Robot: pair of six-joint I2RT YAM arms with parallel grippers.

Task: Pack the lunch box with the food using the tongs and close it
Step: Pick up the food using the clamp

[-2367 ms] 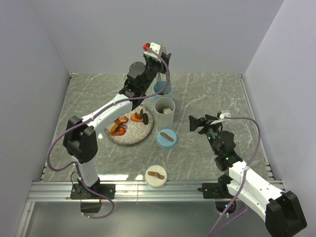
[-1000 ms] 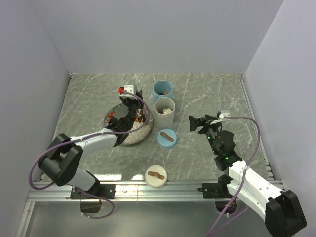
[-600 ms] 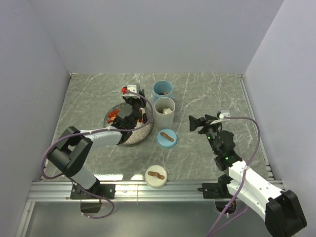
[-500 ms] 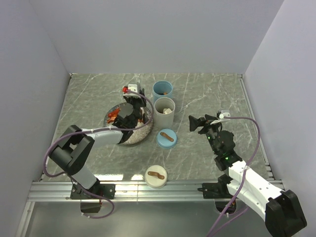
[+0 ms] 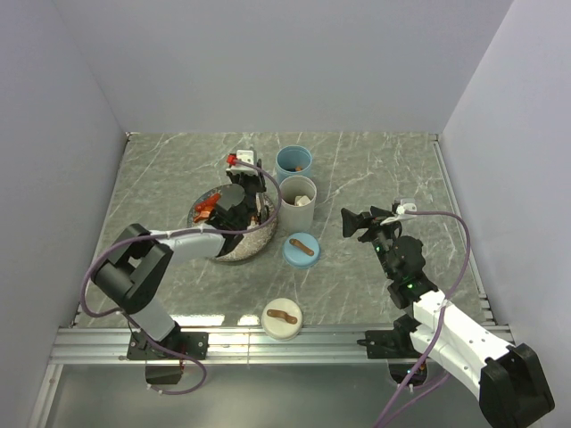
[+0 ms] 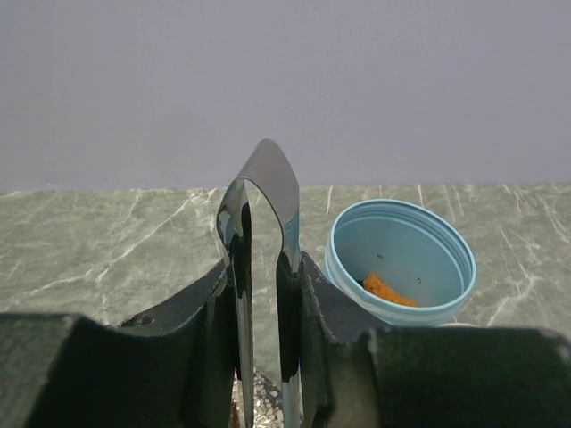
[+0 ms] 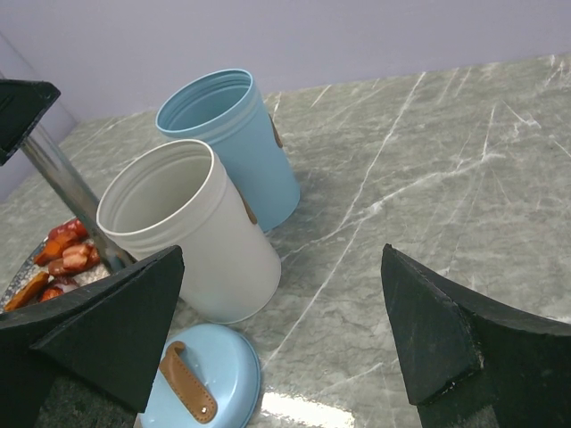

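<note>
Metal tongs (image 6: pixel 272 169) clamped in left hand (image 6: pixel 263 348) over plate (image 5: pixel 254 246), food (image 5: pixel 207 207) left there; blue cup (image 5: pixel 293 161) and white cup (image 5: pixel 297 194) beside plate unlidded, right hand (image 5: pixel 357 223) released.

Overhead camera looks down from behind the near edge, whole table (image 5: pixel 375 169) in frame. Left wrist view sits low, tight behind the tongs (image 6: pixel 270 174), facing the back wall (image 6: pixel 285 80). Right wrist view faces left, low. All 3 views share the blue cup (image 6: pixel 400 260).

tongs (image 6: pixel 239 267): grey metal, upright, arms squeezed close together
food (image 7: pixel 67 254): red-orange pieces, heaped at 9 o'clock of white cup (image 7: pixel 183 227)
</note>
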